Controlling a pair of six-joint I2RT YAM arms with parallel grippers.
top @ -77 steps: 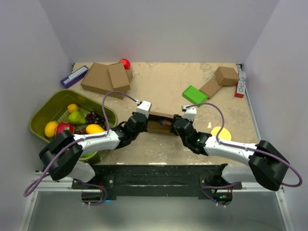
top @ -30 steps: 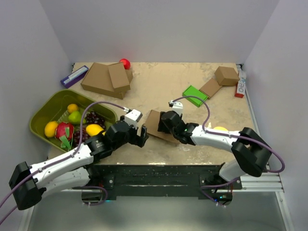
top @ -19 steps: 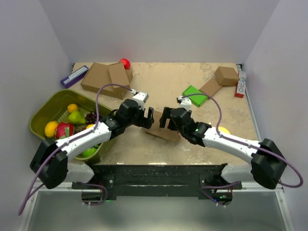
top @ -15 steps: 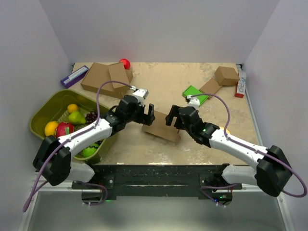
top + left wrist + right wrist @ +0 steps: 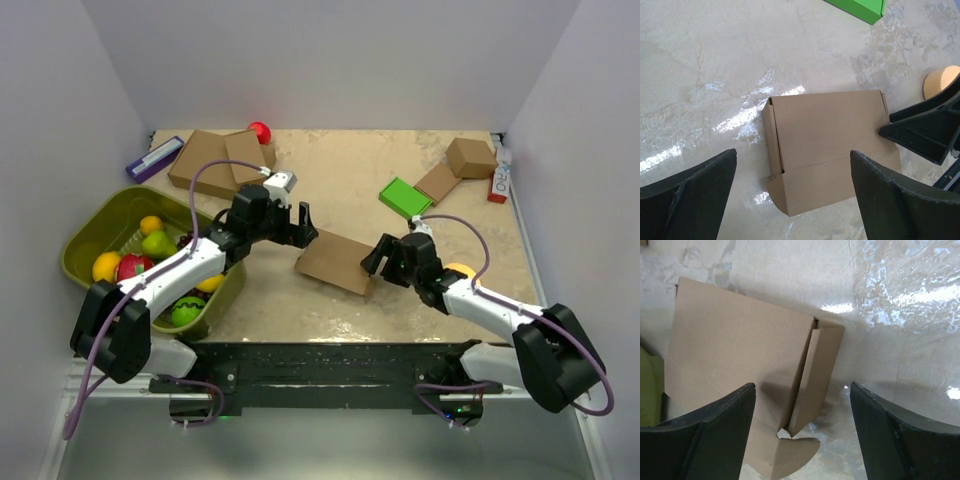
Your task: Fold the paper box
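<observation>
Left tool point(image 5: 301, 222), right tool point(image 5: 378, 258) flank paper box point(image 5: 335, 263) edges

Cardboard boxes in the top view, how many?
4. The paper box lies mid-table; a wide box under a smaller box at the far left; a cube-like box at the far right. The flat brown piece beside it may be a fifth.

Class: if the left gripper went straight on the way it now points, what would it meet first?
The left gripper would most likely meet the paper box, which lies right in its line in the wrist view; exact depth is unclear.
</observation>
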